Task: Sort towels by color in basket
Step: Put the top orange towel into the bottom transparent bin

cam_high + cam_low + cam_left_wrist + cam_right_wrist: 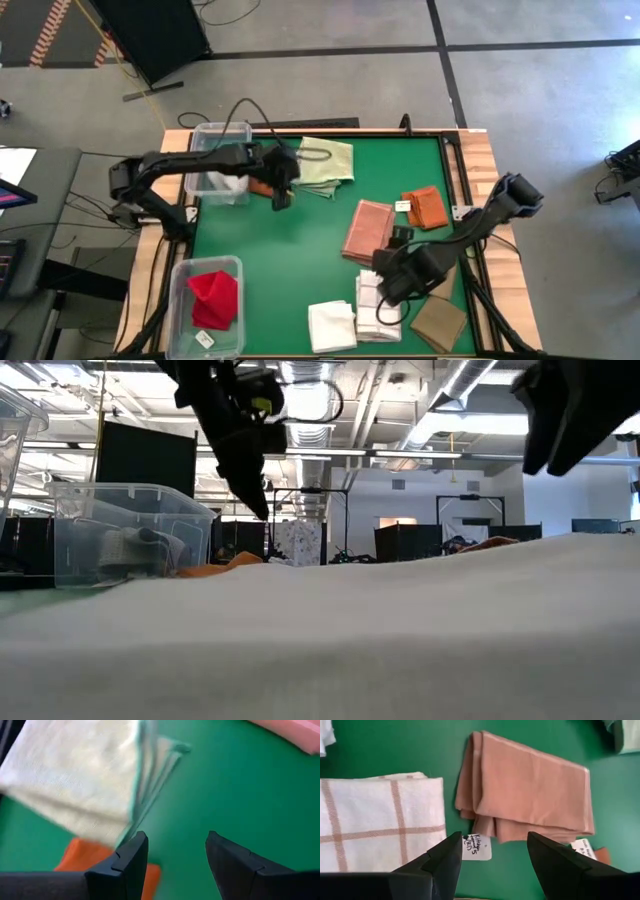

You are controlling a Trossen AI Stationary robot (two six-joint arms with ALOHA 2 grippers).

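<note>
Left hand (281,197) hangs open and empty over the green worktop (290,270), by the orange towel (85,862) and pale green towel (327,166). Right hand (385,290), open and empty, hovers between the checked towel (375,822) and pink towel (367,231).

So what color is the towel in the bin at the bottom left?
Red. The towel shows best in the high view, inside the clear bin.

Left arm stretched across far left, left gripper (281,197) pointing down, fingers apart, empty. Right arm bent over near right, right gripper (385,283) wide, empty.
</note>
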